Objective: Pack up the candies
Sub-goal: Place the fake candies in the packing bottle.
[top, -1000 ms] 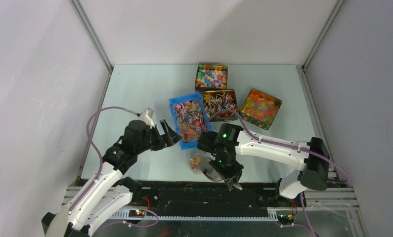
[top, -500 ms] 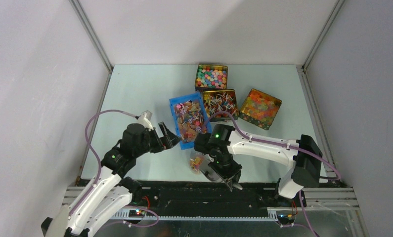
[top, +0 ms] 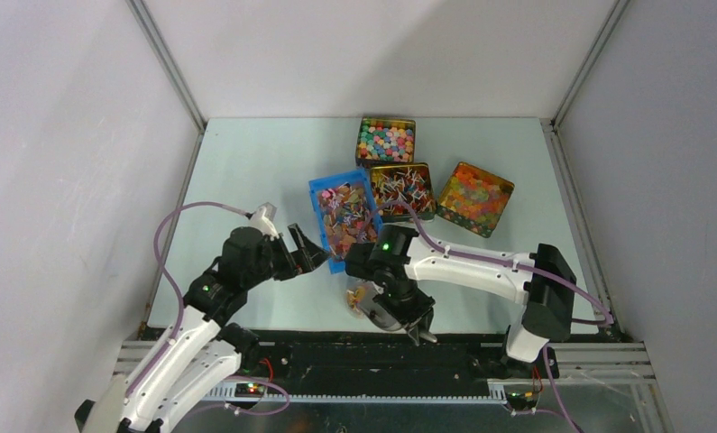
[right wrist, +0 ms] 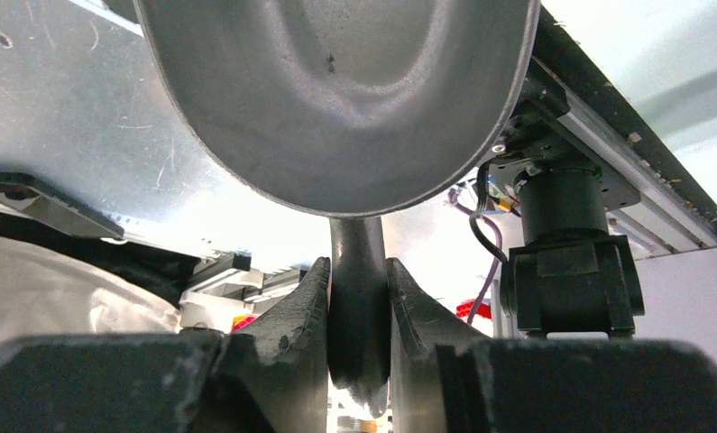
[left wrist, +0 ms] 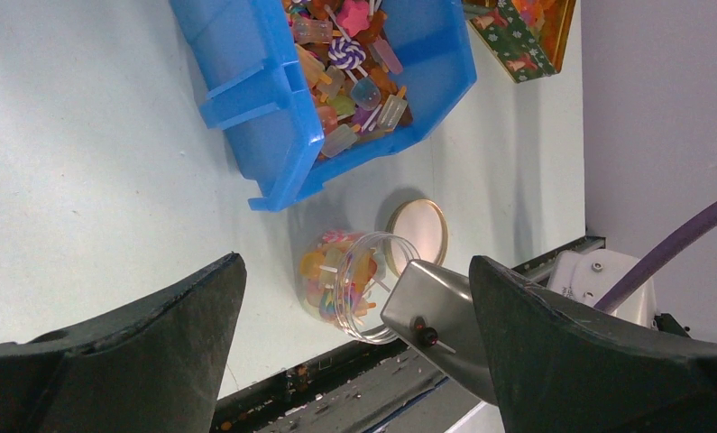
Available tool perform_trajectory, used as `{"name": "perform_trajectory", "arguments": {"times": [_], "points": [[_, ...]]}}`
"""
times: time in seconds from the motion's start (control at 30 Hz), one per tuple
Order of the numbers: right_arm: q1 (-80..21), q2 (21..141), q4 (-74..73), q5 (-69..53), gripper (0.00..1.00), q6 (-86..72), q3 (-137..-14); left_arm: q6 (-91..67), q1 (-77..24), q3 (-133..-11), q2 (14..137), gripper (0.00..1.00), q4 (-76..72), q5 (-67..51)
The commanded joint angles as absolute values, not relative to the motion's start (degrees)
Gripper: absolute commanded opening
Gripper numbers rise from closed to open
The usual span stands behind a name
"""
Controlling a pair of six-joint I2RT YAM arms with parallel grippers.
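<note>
Small sweets on white sticks fill the middle gold tin at the back. My right gripper [top: 417,322] is shut on the handle of a metal scoop [top: 389,311]; in the right wrist view the jaws [right wrist: 359,281] clamp the handle below the scoop bowl [right wrist: 336,90]. The scoop's mouth is at the opening of a clear jar [top: 363,297] standing upright near the front edge, part-filled with mixed sweets [left wrist: 341,275]. My left gripper [top: 310,253] is open and empty, above and left of the jar [left wrist: 352,264].
A blue bin [top: 322,194] of lollipops and mixed sweets sits just behind the jar. A tin of pastel balls [top: 386,140] and a tin of jelly pieces [top: 474,197] stand at the back. The jar's lid [left wrist: 418,245] lies beside the jar. The table's black front rail [top: 336,347] is close.
My right arm has shifted slightly left, with the scoop still at the jar's mouth. My left arm has barely moved, still open.
</note>
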State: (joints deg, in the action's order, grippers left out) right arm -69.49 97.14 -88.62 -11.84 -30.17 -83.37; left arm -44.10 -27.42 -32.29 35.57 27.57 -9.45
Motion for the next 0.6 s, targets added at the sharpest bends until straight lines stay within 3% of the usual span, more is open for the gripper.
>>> {"name": "perform_trajectory", "arguments": {"times": [0.0,0.57], "points": [[-69.6,97.0,-91.7,-14.5,0.0,-30.8,-86.8,-44.2,-27.8,-31.9,34.7,1.0,27.2,-10.4],[-61.7,92.4,-87.9,-29.4,0.0,-27.0,-80.6,-44.4,-27.8,-31.0,34.5,1.0,27.3,-10.9]]}}
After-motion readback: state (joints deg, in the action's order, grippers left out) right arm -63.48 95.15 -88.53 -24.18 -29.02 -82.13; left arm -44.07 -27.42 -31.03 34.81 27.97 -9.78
